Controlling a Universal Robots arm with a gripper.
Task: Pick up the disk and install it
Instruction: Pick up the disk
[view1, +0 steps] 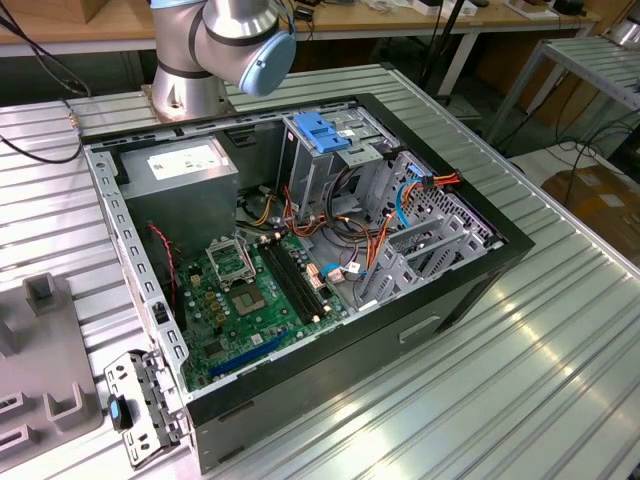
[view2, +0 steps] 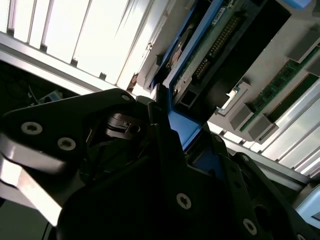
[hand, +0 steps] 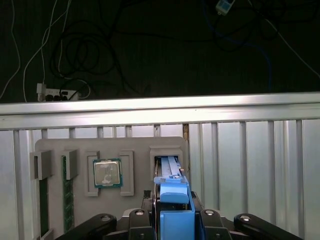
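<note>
Claw (hand: 172, 202) is closed on the disk (hand: 169, 167) — in the first wrist view its jaws clamp the blue side rails. The disk stands on edge in a slot of the grey holder tray (hand: 135, 145), near a processor chip (hand: 107, 173) seated in its own recess. The second wrist view shows the disk's circuit-board side; no print is legible there. In the exterior view, the open computer case (view1: 480, 270) rests on the ribbed metal surface (view1: 560, 380). Its power-supply box (view1: 180, 188) carries a white sticker (view1: 183, 160) — text too small to read.
</note>
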